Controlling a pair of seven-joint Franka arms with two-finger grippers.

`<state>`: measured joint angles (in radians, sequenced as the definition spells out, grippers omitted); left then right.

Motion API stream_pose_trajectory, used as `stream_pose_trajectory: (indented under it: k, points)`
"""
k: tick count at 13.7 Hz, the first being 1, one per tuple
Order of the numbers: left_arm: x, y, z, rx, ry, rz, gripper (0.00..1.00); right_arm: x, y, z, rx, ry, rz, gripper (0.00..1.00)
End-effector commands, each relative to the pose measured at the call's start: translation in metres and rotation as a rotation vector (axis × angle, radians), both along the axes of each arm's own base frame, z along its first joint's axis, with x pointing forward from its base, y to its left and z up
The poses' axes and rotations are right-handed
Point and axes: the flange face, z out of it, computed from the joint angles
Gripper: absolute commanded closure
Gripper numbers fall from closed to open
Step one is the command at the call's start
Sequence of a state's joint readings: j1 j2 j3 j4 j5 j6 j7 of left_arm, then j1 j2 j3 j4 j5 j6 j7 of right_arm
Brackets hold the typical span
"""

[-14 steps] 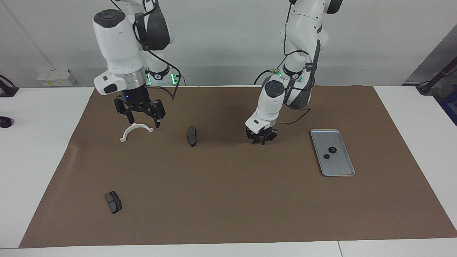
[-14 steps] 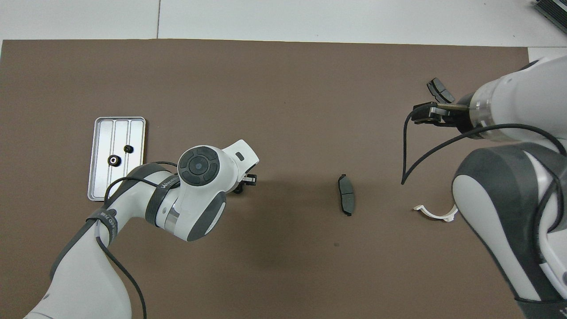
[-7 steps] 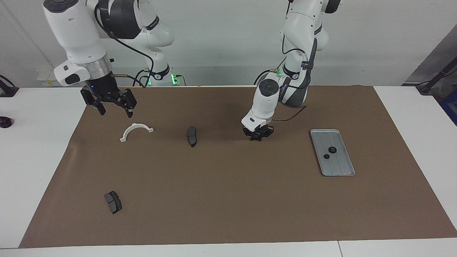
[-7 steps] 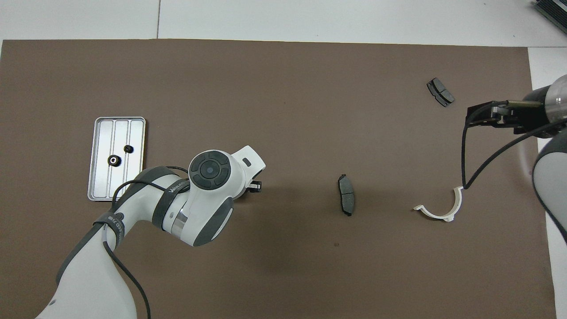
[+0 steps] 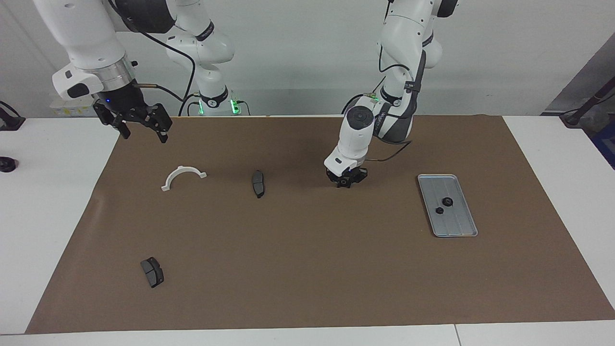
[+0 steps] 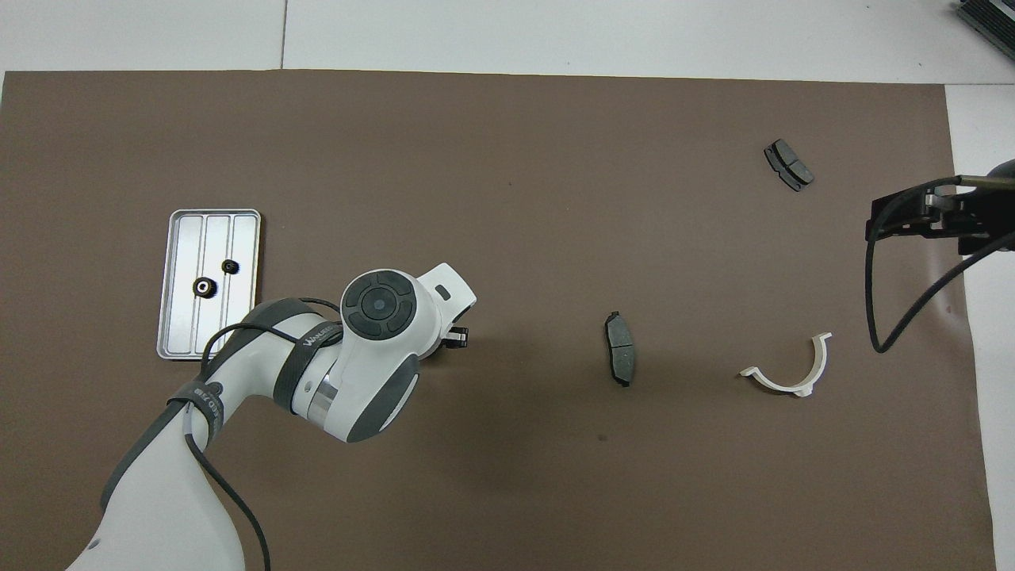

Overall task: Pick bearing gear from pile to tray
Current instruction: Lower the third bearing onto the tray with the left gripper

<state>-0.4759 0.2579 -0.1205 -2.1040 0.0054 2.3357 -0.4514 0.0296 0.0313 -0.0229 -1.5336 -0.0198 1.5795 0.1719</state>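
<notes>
On the silver-grey tray (image 5: 457, 224) (image 6: 185, 321), at the left arm's end of the tabletop (image 5: 48, 216), I can see two black bearing gears: one (image 5: 447, 201) (image 6: 229, 266) sits just beside the other (image 5: 439, 210) (image 6: 203, 287), apart from it, both near the tray's middle. The tray lies flat on the brown mat (image 5: 307, 269) that covers most of the tabletop.

Near the centre of the frame in the facing view, the left end effector (image 5: 346, 182) (image 6: 453, 338) is down low at the mat, between the tray and a dark grey brake pad (image 5: 258, 183) (image 6: 620, 349). From the overhead view the arm's wrist covers most of it. It is about a third open, but I cannot tell whether it has hold of anything.

A white half-ring bracket (image 5: 182, 176) (image 6: 789, 373) lies on the mat toward the right arm's end. A second brake pad (image 5: 152, 272) (image 6: 788, 164) rests well apart from everything else, low in the facing view and high in the overhead one.

The right end effector (image 5: 140, 133) (image 6: 912, 218) hangs high, up in the air over the mat's edge at its own end, spread wide and holding nothing.
</notes>
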Motion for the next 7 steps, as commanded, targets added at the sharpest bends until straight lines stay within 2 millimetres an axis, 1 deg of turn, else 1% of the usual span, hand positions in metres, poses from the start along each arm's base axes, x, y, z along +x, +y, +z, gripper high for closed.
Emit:
stream_pose_trajectory:
  k: [1,2,4,6,7]
  points:
    - [-0.006,0.009,0.007,0.009,0.012,0.024,0.96,0.004,0.012,0.005,0.006,0.02,0.031,0.0]
    - [-0.001,0.012,0.008,0.007,0.009,0.029,0.96,0.004,0.015,-0.001,0.006,0.033,0.034,0.0]
    - [0.021,0.03,0.017,-0.003,-0.008,0.071,0.96,0.0,0.016,-0.003,0.009,0.044,0.034,0.0]
    - [0.047,0.063,0.025,-0.012,-0.027,0.122,0.97,0.001,0.016,-0.003,0.018,0.037,0.034,0.0]
    - [0.062,0.083,0.031,-0.02,-0.043,0.143,0.97,0.0,0.014,-0.005,0.02,0.043,0.033,0.0]
